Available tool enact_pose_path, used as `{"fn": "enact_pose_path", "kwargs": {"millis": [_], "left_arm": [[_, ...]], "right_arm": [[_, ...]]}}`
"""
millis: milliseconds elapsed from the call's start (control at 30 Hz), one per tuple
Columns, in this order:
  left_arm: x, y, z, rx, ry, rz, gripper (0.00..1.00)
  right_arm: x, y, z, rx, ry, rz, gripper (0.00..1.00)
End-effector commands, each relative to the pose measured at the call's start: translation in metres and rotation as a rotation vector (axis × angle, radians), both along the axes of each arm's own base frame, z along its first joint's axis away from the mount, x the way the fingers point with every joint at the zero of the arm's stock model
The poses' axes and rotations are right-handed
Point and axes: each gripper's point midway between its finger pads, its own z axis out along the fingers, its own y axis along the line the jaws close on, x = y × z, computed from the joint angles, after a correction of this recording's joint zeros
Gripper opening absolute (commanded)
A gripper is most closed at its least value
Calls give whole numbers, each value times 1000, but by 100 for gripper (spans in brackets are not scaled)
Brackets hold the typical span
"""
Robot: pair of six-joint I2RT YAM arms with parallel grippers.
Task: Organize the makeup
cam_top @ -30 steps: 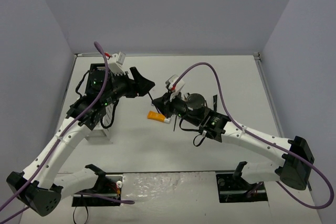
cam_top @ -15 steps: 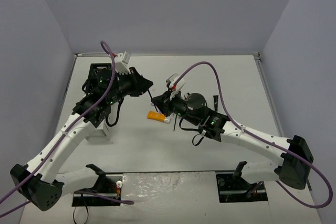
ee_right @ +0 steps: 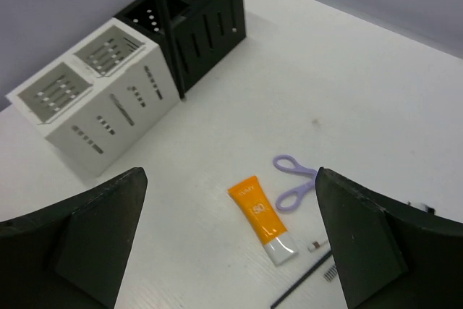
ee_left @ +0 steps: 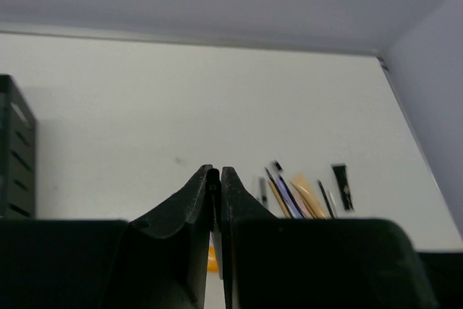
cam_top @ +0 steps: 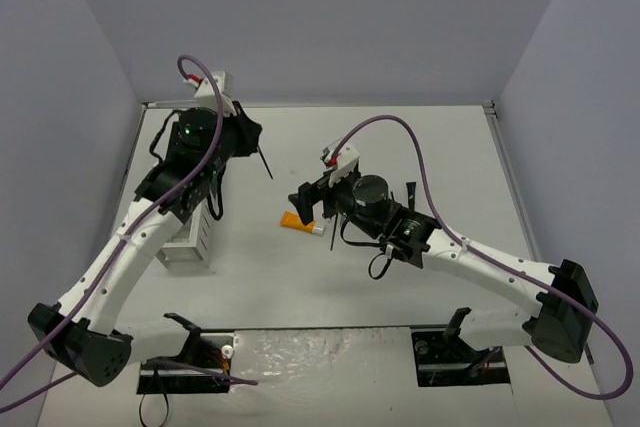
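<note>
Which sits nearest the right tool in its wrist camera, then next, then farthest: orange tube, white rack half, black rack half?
1. Orange tube, just ahead of the open right tool, low in the view.
2. White rack half, at the view's left.
3. Black rack half, beyond the white one, top of view.

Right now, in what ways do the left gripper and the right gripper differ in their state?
The left gripper is shut, while the right gripper stands wide open. The left gripper grips a thin black pencil; the right gripper holds nothing. The right gripper hangs above the orange tube; the left gripper is not above it. Both have black fingers.
</note>
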Motion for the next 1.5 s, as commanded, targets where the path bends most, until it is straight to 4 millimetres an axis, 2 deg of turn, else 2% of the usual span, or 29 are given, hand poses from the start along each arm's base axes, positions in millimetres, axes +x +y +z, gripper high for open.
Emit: {"fn": "enact_pose_path", "kwargs": {"millis": [0,167,233,300,333,400,500,600,900,1067,1200,1300,1433,1467], "left_arm": [[60,78,49,104,-172,266,0],[114,138,65,128,-267,411,0],[136,158,57,138,-270,441,0],[156,167,55,132,-279,440,0],[166,181,53,135,-279,461,0],[185,188,50,134,-296,459,0],[202,216,45,133,-298,497,0],[221,229,26,143,-269,509,0],[245,246,-41,153,-174,526,2],[251,246,-80,127,-99,499,4],[248,249,-97,140,-52,505,13],[244,253,-106,140,-21,510,26],[237,253,-103,144,-10,510,40],[234,253,-97,146,-13,510,46]], "right_arm": [[19,-43,34,19,-49,-167,100],[20,-65,16,-29,-21,-208,100],[20,-72,7,-45,-8,-221,100],[19,-77,-2,-56,9,-225,100],[18,-79,-5,-59,14,-222,100],[17,-80,-7,-61,20,-213,100],[17,-83,-11,-74,20,-211,100],[18,-88,-15,-89,23,-220,100],[18,-98,-30,-120,50,-243,100],[14,-102,-35,-117,66,-246,100],[13,-107,-39,-123,80,-266,100],[12,-110,-44,-129,102,-280,100],[10,-115,-52,-129,138,-314,100],[10,-117,-54,-128,152,-326,100]]}}
